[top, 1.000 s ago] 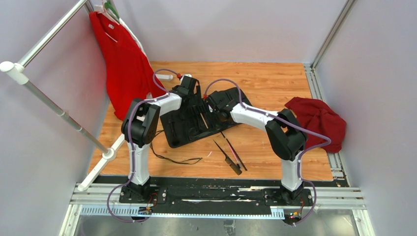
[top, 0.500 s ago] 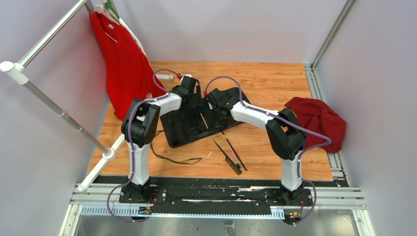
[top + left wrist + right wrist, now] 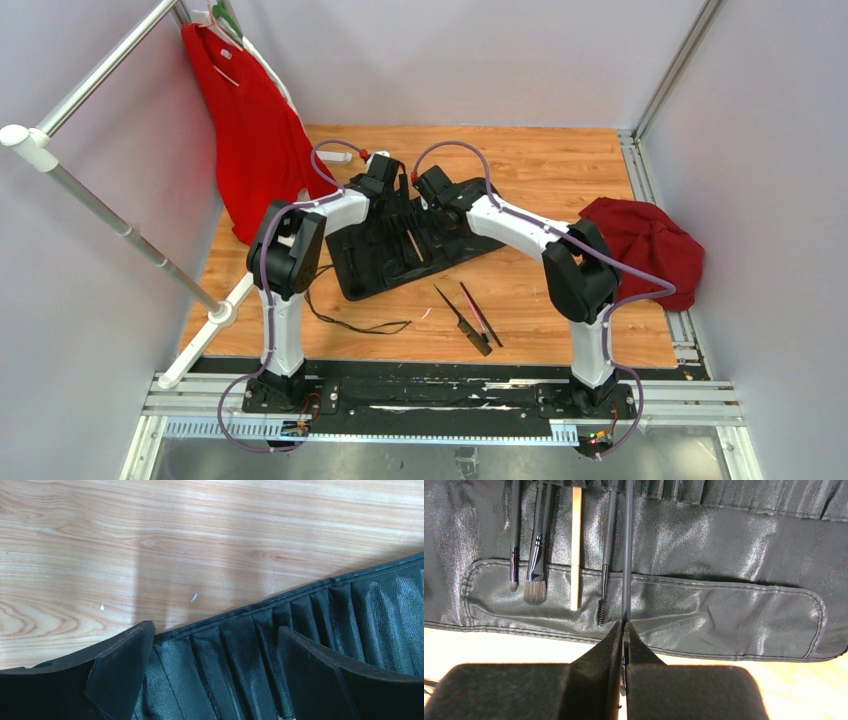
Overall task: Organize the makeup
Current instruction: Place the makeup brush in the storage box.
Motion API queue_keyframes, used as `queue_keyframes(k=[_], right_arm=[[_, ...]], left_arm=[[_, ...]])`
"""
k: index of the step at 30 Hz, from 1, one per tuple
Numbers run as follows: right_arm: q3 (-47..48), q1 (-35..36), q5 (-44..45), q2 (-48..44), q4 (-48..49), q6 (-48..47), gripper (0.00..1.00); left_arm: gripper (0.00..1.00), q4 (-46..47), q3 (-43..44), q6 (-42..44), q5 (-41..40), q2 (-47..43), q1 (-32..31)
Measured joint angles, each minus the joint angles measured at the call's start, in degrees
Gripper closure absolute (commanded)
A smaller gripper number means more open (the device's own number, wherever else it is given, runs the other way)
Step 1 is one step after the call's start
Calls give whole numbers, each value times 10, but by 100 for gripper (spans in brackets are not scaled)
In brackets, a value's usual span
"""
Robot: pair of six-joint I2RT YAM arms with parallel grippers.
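- Top external view, far left: a red garment (image 3: 255, 130) hangs from a white rack (image 3: 100, 200) beside the wooden table (image 3: 560, 170).
- The left gripper (image 3: 385, 182) sits over the far end of the black roll-up case (image 3: 385, 262), which lies open mid-table. A thin black cord (image 3: 350, 322) loops on the wood just before the case's near edge.
- Left wrist view: this gripper's fingers (image 3: 120, 675) stand wide apart with nothing between them, above the case's pleated slots by its edge.
- The right gripper (image 3: 432, 190) is just beside the left one, over the same case.
- Right wrist view: its jaws are pinched tight on a thin black makeup tool (image 3: 627, 555), whose shaft runs across the case flap. Left of it, tucked in the case, are a small brush (image 3: 513, 545), a flat brush (image 3: 536, 580), a tan stick (image 3: 576, 555) and a spoolie (image 3: 605, 580).
- Nearer the arm bases, right of the cord, a comb-like tool (image 3: 462, 320) and a thin pink-accented tool (image 3: 480, 313) lie loose on the wood, apart from the case.
- Far right: a crumpled red cloth (image 3: 645, 245).
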Motion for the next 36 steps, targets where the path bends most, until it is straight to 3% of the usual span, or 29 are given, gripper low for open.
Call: queue_keyframes(k=[11,36], right_arm=[[12,0,-2,11,-65,14,99],[37,0,-14,50,-82,19,99]], left_arm=[[1,0,0,1,1,0,0],[1,0,0,1,1,0,1]])
